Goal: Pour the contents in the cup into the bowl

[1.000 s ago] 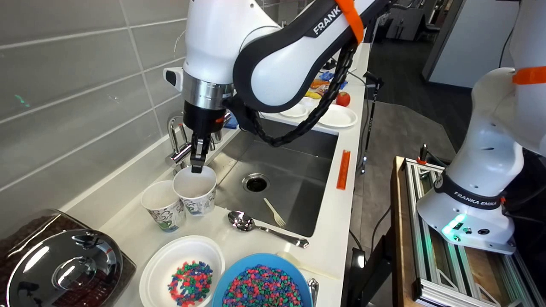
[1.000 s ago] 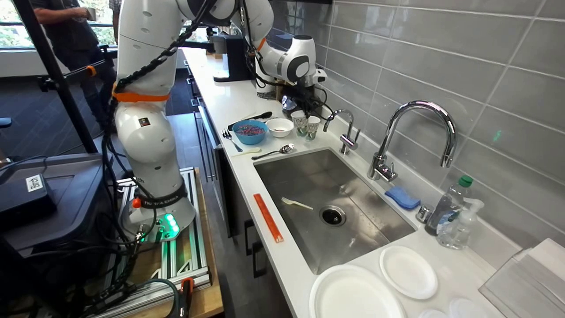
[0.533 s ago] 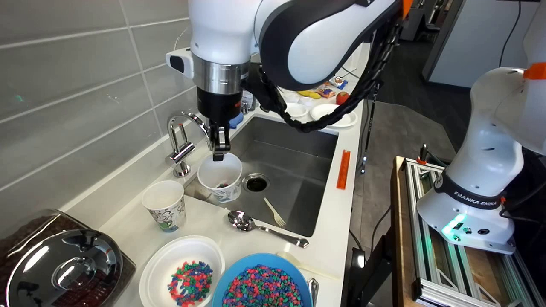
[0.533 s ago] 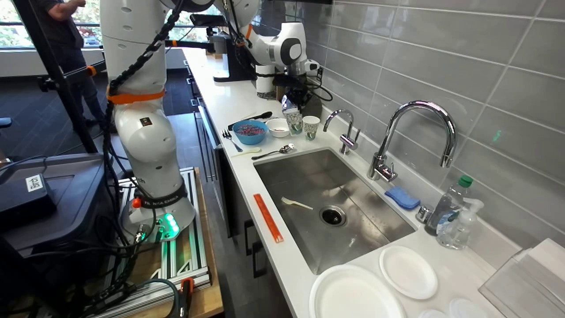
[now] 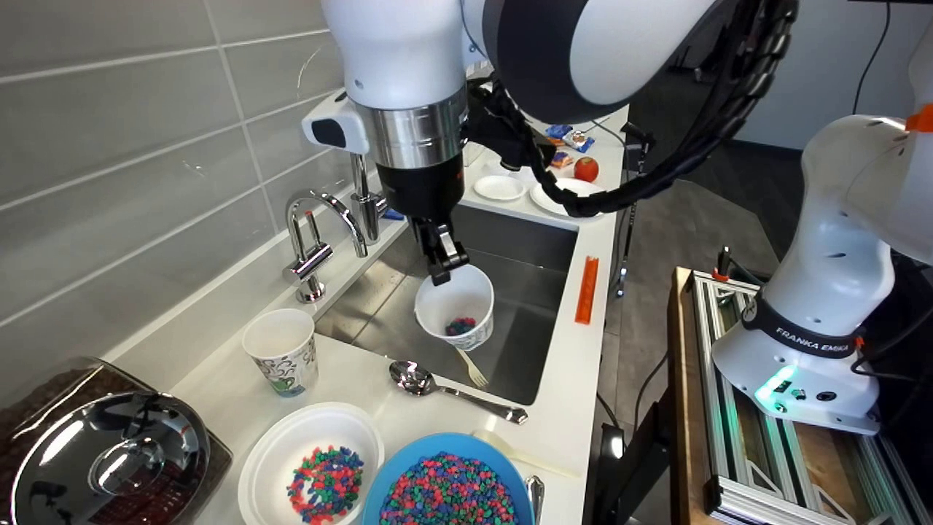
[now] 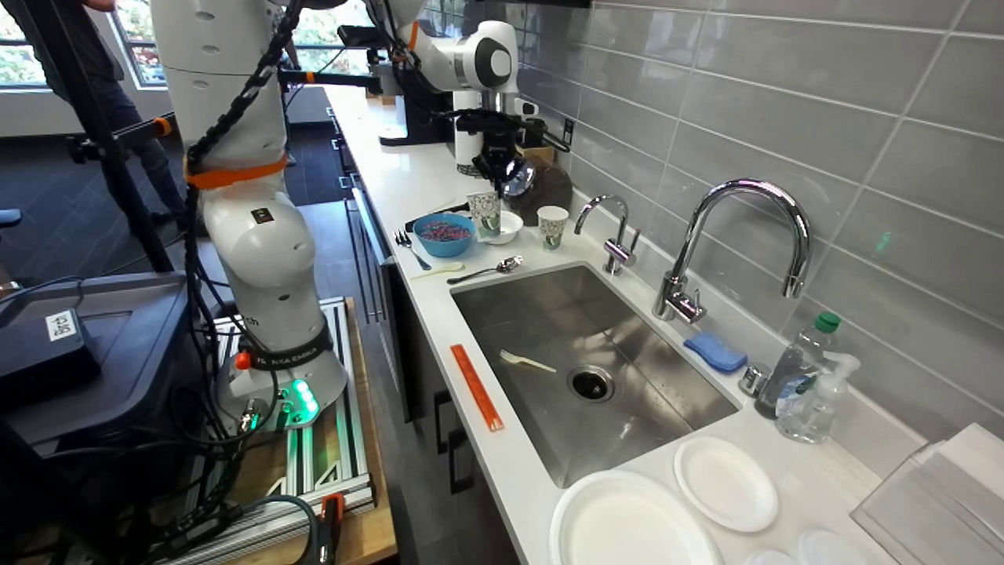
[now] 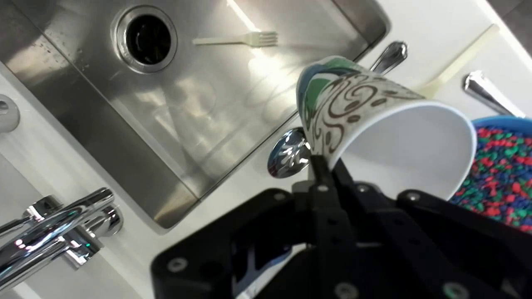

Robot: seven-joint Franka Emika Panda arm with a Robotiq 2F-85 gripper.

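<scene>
One blue bowl, filled with red, green and blue pellets, stands nearest in an exterior view, with a white paper bowl holding fewer pellets just beside it. Next come a lidded jar with dark brown contents, a metal spoon on the white countertop and an upright paper cup. Raised clear of that surface is a swirl-printed paper cup with some pellets at its bottom; the gripper is clamped on its wall at the rim, one fingertip inside and one outside. Beyond, a pale plastic fork lies in the steel sink. Farthest along the countertop are white plates, a red round fruit and snack packets.
</scene>
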